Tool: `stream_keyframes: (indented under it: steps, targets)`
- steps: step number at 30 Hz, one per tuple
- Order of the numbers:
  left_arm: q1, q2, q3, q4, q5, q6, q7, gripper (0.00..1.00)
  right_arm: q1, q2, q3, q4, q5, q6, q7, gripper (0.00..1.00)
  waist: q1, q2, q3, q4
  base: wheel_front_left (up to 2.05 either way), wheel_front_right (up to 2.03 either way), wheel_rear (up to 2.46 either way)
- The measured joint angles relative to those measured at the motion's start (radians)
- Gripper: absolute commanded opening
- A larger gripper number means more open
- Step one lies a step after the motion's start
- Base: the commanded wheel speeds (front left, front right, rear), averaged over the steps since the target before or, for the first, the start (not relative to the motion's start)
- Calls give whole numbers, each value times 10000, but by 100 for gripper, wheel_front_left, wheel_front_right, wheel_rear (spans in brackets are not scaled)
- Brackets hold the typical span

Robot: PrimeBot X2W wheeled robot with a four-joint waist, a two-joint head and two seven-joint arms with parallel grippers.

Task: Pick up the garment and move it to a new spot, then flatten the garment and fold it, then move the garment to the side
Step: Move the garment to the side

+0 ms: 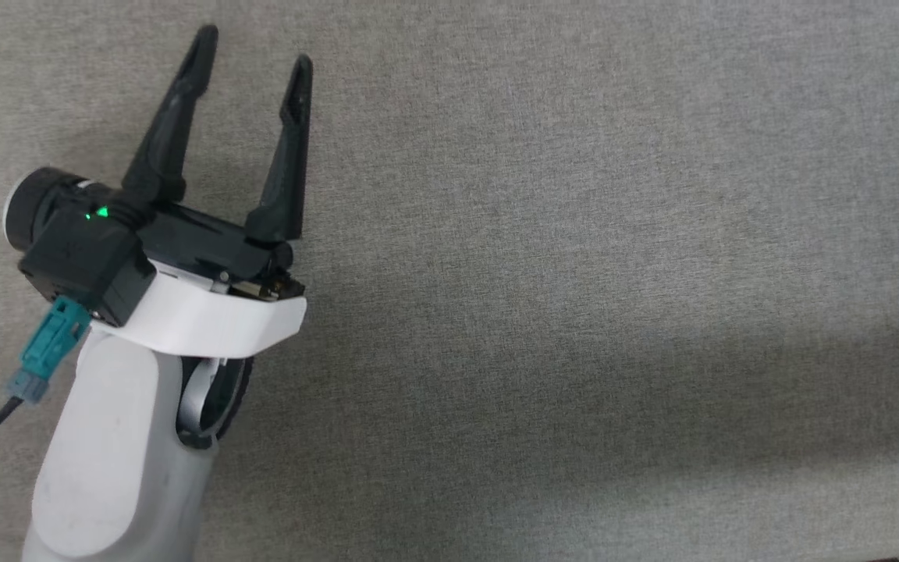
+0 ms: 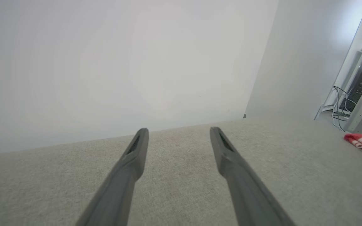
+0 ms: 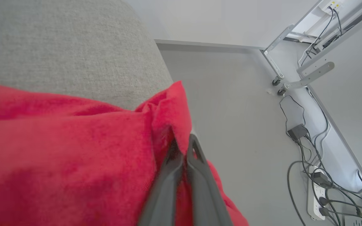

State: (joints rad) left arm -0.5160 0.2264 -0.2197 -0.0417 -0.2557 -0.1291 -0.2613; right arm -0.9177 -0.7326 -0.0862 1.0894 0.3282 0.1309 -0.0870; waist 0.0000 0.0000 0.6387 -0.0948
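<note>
Right wrist view: right gripper (image 3: 184,142) clenched on the garment (image 3: 58,150). Head view, 9 o'clock: left gripper (image 1: 254,47) spread, empty.

There is one red garment (image 3: 74,150). There are two grippers, the left gripper (image 1: 254,48) and the right gripper (image 3: 184,145), each with two dark fingers. One white power strip (image 3: 313,201) lies at four o'clock.

Nothing readable turned up in any of the shots, tbh. The stretch of the garment (image 3: 74,157) in view was red cloth with some white stripes and no lettering I could make out, and the power strip (image 3: 314,197) on the floor (image 3: 231,110) was too small to read any marking.
</note>
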Motion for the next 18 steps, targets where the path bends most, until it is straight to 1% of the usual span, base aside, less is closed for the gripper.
stream_keyframes:
  steps: [5,8,13,14,15,18]
  targets:
    - [363,-65,119,224,-4,0,0,100,-51,167,397,357,-107,0,-520,100,0,0,-415,89,0,0,0]
    - [583,-117,173,405,-40,0,0,100,-26,412,895,303,-178,0,-807,100,0,0,-811,119,0,0,0]
    - [1281,-288,345,686,-263,0,0,100,443,1317,2023,-244,25,0,-1141,100,0,0,-1674,167,0,0,0]
    - [1450,-288,368,782,-290,0,0,100,615,1496,2268,-395,104,0,-1185,100,0,0,-1866,180,0,0,0]
    - [1850,-290,491,999,-380,0,0,100,1012,1845,2805,-740,303,0,-1290,100,0,0,-2270,212,0,0,0]
    - [2407,-253,746,1285,-558,0,0,100,1686,2313,3469,-1335,744,2,-1448,100,0,0,-2878,274,0,0,0]
